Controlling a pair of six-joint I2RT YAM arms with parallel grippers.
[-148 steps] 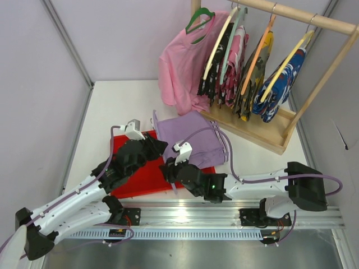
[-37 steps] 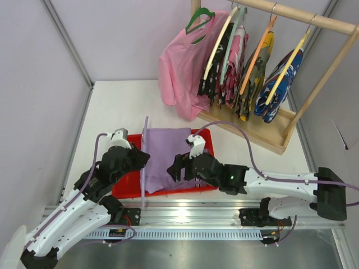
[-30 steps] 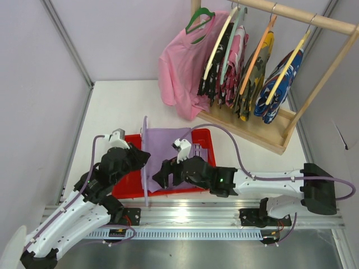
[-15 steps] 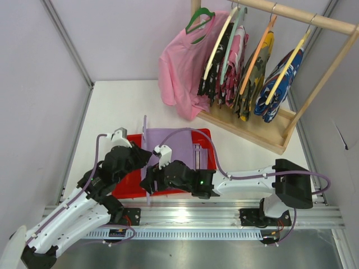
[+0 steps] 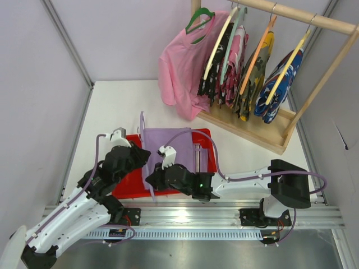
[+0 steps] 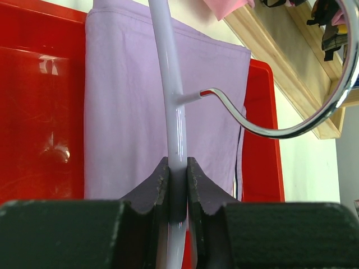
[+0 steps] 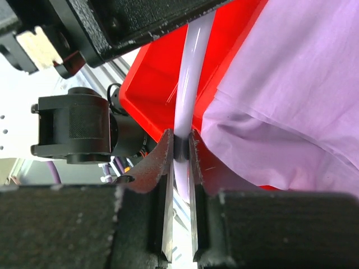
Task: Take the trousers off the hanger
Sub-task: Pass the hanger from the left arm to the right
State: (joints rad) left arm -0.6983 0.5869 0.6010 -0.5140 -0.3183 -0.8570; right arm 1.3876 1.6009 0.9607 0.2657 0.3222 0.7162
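The pale lavender trousers (image 5: 171, 143) lie flat in the red tray (image 5: 126, 180), seen too in the left wrist view (image 6: 123, 112) and the right wrist view (image 7: 291, 101). A pale plastic hanger (image 5: 143, 140) with a metal hook (image 6: 291, 126) stands along their left edge. My left gripper (image 6: 178, 168) is shut on the hanger's bar (image 6: 168, 67). My right gripper (image 7: 179, 143) is shut on the same bar (image 7: 190, 84) nearer its front end, just below the left one (image 5: 141, 159). Black speckled trousers (image 5: 208, 84) hang on the rack.
A wooden rack (image 5: 291, 19) at the back right carries several hung garments, a pink shirt (image 5: 179, 67) at its left end. Its base (image 5: 252, 131) lies just beyond the tray's far right corner. The metal rail (image 5: 196, 216) runs along the near edge.
My right gripper slid left off the trousers to the hanger's near end and closed on the bar. The left gripper kept its hold; the hanger tilted slightly.
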